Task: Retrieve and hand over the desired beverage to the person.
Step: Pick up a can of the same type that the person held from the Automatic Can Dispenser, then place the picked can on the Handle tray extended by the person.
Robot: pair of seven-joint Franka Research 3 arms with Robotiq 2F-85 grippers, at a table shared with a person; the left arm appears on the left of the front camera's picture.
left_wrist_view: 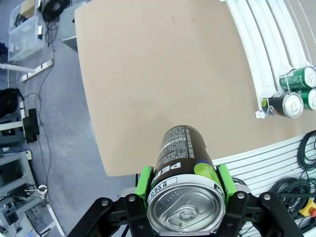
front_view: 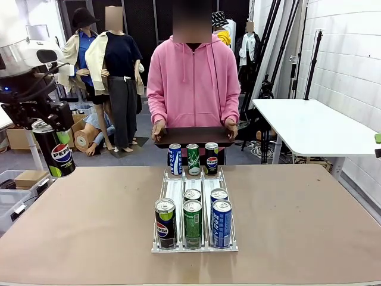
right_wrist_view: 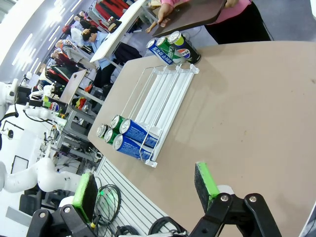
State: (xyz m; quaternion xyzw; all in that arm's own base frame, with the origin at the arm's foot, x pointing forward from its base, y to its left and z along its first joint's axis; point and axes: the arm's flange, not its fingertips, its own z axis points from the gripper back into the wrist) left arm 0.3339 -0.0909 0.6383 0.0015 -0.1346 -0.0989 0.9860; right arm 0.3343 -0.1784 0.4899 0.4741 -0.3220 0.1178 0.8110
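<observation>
My left gripper (front_view: 50, 126) is raised beyond the table's left edge, shut on a black Pepsi can (front_view: 55, 154) that hangs upright. From the left wrist, the can (left_wrist_view: 183, 170) sits between the green pads (left_wrist_view: 144, 181), top toward the camera. The person (front_view: 193, 80) in a pink hooded sweatshirt stands at the far side, holding a dark tray (front_view: 193, 136) with both hands. My right gripper (right_wrist_view: 145, 190) is open over the table, nothing between its fingers.
A white can rack (front_view: 178, 189) lies mid-table. At its near end stand a black Pepsi can (front_view: 165, 223), green cans (front_view: 192, 223) and blue cans (front_view: 221, 223). Three more cans (front_view: 193, 158) stand at its far end. A white side table (front_view: 315, 128) is at the right.
</observation>
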